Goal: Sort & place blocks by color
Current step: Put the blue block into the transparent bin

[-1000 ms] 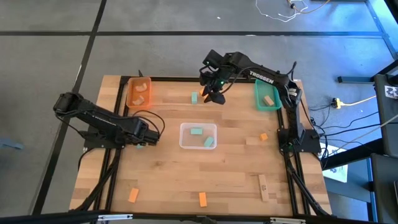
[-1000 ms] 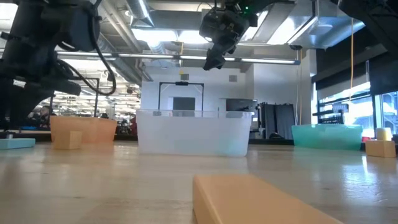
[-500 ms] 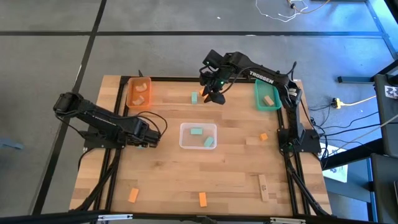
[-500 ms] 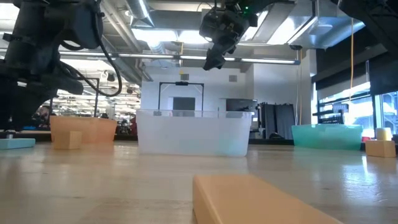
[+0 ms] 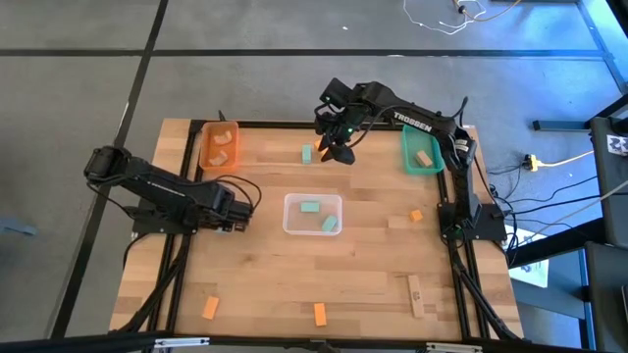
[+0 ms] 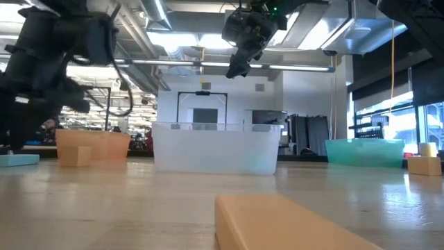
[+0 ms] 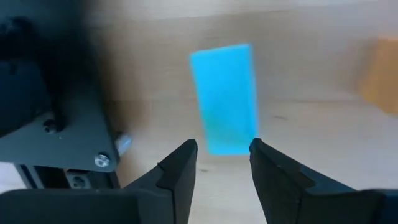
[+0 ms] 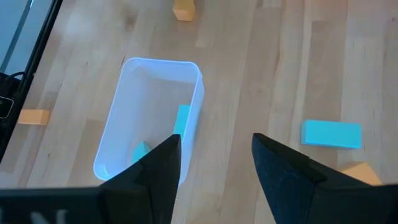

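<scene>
Left pincer, jaws parted and empty, hangs low over a mint block lying flat on the worktop at its left edge. Centre jaws across block's narrow width, descend squarely, then close. Right pincer waits, parted, at the far side.

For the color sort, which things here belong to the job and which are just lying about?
Job: mint block before the left end effector; orange blocks; tan block; orange tray, clear tray, teal tray.
Lying about: white cable on the floor; yellow plug.
</scene>
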Controlling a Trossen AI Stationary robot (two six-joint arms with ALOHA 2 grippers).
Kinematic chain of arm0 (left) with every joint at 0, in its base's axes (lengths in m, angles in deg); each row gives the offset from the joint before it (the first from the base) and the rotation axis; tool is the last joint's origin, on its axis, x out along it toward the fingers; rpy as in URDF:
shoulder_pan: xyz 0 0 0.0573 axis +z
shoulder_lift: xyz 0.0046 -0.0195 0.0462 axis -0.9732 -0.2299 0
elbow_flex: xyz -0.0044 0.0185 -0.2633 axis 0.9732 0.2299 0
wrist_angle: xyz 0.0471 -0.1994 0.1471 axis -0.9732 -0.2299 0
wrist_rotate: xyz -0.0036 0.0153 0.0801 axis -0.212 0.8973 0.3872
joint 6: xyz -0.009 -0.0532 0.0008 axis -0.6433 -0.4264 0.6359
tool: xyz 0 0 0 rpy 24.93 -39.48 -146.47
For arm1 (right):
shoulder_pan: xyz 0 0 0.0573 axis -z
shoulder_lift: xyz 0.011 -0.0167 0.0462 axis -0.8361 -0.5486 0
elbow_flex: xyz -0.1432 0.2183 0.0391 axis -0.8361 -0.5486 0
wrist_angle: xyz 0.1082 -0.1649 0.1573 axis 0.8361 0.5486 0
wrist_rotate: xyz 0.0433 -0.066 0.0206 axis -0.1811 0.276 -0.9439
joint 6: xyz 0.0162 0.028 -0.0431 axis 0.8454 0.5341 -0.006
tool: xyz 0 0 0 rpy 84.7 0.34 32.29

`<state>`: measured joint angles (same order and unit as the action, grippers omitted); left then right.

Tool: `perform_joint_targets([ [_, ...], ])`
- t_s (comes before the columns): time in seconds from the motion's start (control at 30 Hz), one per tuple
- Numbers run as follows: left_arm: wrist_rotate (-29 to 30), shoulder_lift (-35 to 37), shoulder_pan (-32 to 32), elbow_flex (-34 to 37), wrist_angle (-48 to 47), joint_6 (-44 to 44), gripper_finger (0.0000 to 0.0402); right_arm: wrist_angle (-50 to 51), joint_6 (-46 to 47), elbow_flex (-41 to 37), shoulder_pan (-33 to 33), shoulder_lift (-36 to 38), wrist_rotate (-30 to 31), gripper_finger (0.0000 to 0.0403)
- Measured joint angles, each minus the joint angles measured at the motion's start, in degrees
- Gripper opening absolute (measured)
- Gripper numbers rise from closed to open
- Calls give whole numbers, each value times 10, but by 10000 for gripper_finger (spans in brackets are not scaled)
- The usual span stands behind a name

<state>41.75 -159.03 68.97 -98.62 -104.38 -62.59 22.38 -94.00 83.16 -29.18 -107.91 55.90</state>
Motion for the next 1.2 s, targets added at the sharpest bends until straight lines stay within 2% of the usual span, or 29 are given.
perform_joint_targets([
  [0.13, 10, 1, -1, 17, 6, -55, 143, 0, 0, 0, 0, 0, 0, 197],
  [0.73, 39, 55, -1, 20, 29, -74, 138, -1, 14, 0, 0, 0, 0, 197],
  [1.2, 67, 49, -1, 20, 50, -114, 138, -13, 12, 0, 0, 0, 0, 197],
])
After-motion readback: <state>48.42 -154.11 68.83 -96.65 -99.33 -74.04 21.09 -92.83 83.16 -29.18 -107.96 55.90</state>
